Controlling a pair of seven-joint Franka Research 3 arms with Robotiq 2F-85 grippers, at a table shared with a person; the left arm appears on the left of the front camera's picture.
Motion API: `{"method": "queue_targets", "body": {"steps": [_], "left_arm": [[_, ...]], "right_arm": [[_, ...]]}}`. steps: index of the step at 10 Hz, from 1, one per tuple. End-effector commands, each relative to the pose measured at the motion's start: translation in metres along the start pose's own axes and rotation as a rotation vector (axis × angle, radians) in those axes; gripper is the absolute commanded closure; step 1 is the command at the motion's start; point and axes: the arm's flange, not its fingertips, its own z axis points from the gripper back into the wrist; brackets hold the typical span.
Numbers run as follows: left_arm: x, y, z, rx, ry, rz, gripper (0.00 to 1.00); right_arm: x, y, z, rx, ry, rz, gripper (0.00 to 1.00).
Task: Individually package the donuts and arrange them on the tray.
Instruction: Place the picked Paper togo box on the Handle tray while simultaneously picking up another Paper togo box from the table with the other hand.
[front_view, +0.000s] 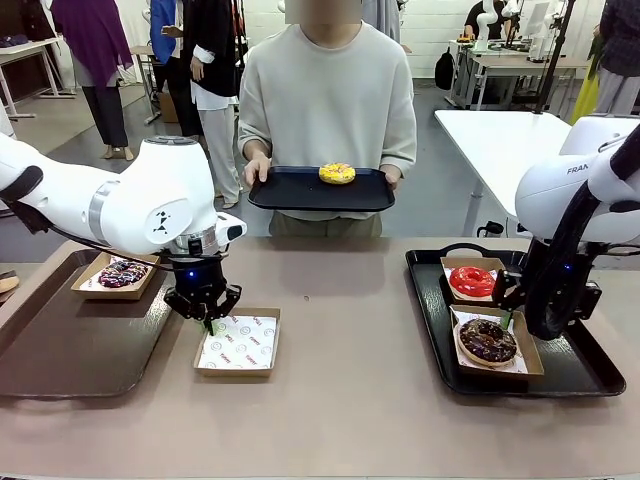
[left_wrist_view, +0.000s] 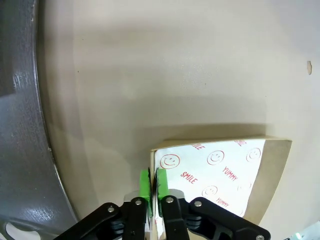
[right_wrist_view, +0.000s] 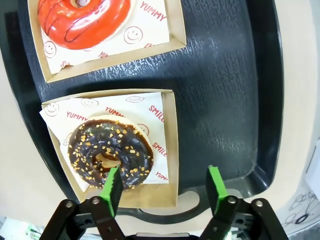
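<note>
Left claw (left_wrist_view: 152, 187) pinching the left rim of an empty paper box (front_view: 238, 342) mid-worktop. Right claw (right_wrist_view: 164, 189) hanging open above the boxed chocolate donut (right_wrist_view: 110, 153) on the right tray (front_view: 590, 375). Probably awaiting the person's yellow donut (front_view: 337, 173); next, steadying the box.

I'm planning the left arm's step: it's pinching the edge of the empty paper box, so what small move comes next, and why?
Probably slide the empty box forward toward the person, keeping the left gripper shut on its wall. The yellow donut sits unboxed on the tray the person holds at the far side, while the red donut, chocolate donut and purple donut already lie in boxes.
</note>
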Motion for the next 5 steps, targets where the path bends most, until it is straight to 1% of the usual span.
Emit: {"method": "queue_targets", "body": {"steps": [1, 5], "left_arm": [[-0.0053, 0.0033, 0.002, -0.01, 0.004, 0.027, 1.0], [-0.0043, 0.0053, 0.0065, 0.004, 0.01, 0.035, 1.0]], "right_arm": [[0.0027, -0.0005, 0.0005, 0.019, 0.017, 0.007, 0.0], [-0.0032, -0.0056, 0.0079, 0.037, 0.0, 0.008, 0.0]]}}
